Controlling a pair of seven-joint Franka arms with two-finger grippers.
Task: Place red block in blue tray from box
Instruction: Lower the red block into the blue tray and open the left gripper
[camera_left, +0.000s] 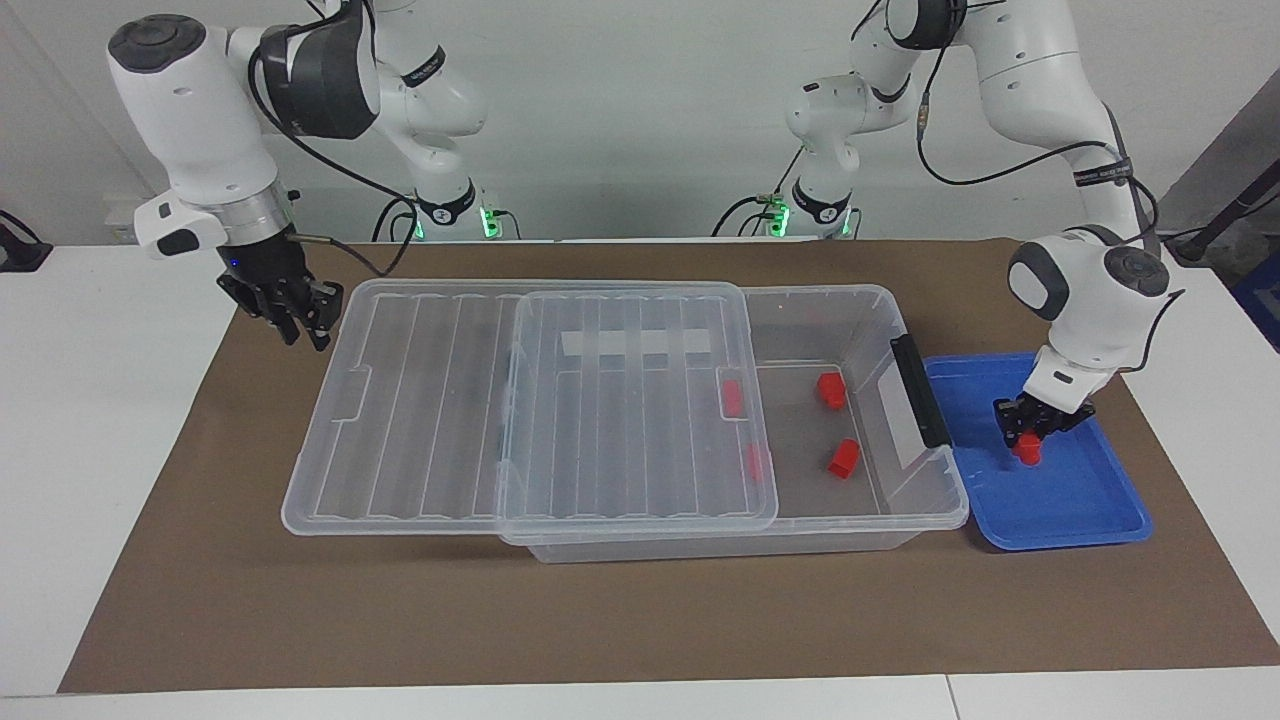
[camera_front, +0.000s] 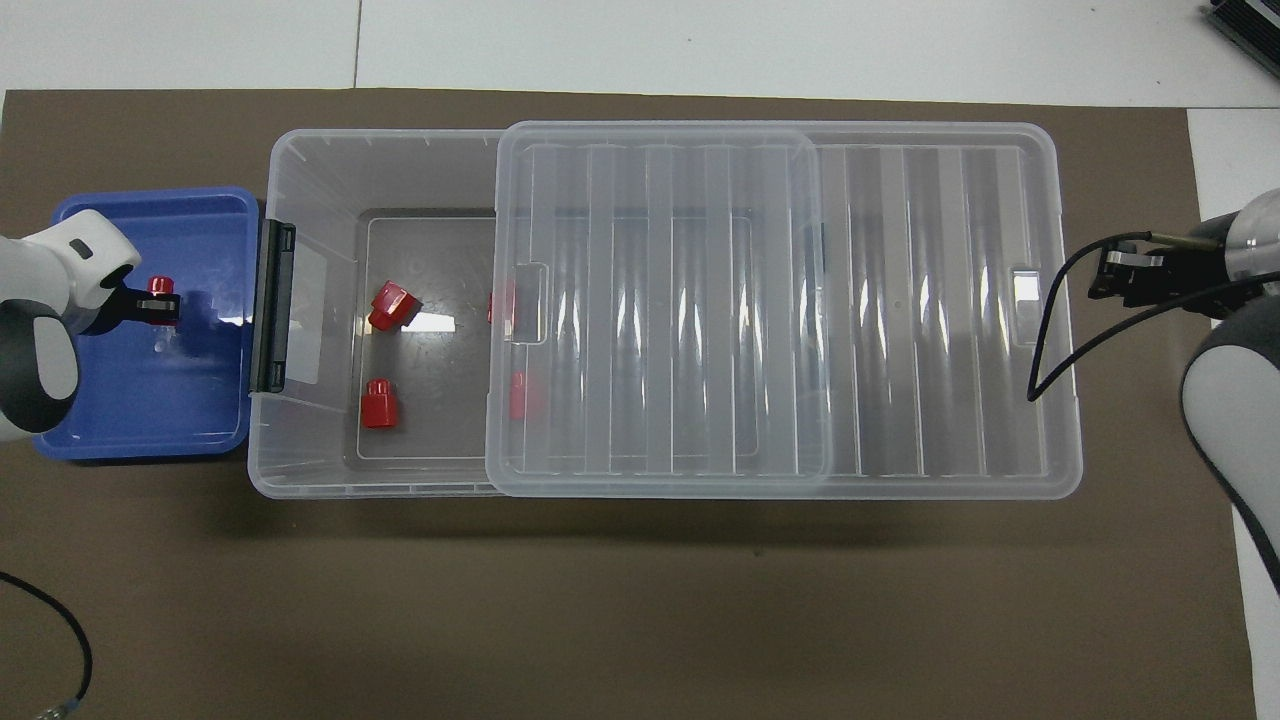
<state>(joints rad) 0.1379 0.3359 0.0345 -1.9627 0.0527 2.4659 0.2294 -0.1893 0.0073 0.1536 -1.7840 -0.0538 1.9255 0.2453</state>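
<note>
My left gripper (camera_left: 1027, 441) is shut on a red block (camera_left: 1027, 455) and holds it low inside the blue tray (camera_left: 1085, 500), at or just above the tray's floor. In the overhead view the left gripper (camera_front: 160, 306) and the red block (camera_front: 158, 287) are over the blue tray (camera_front: 150, 410). The clear box (camera_left: 860, 293) stands beside the tray, its ribbed lid (camera_left: 640, 420) slid toward the right arm's end. Two red blocks (camera_front: 392, 305) (camera_front: 379, 403) lie in the open part of the box. Two more (camera_front: 503, 300) (camera_front: 518, 396) show under the lid's edge. My right gripper (camera_left: 297, 318) is open and empty beside the lid's end.
A brown mat (camera_left: 620, 610) covers the table under the box and tray. The box's black clip handle (camera_left: 921, 388) is at the end next to the tray. A whitish tape strip (camera_left: 635, 343) shows through the lid.
</note>
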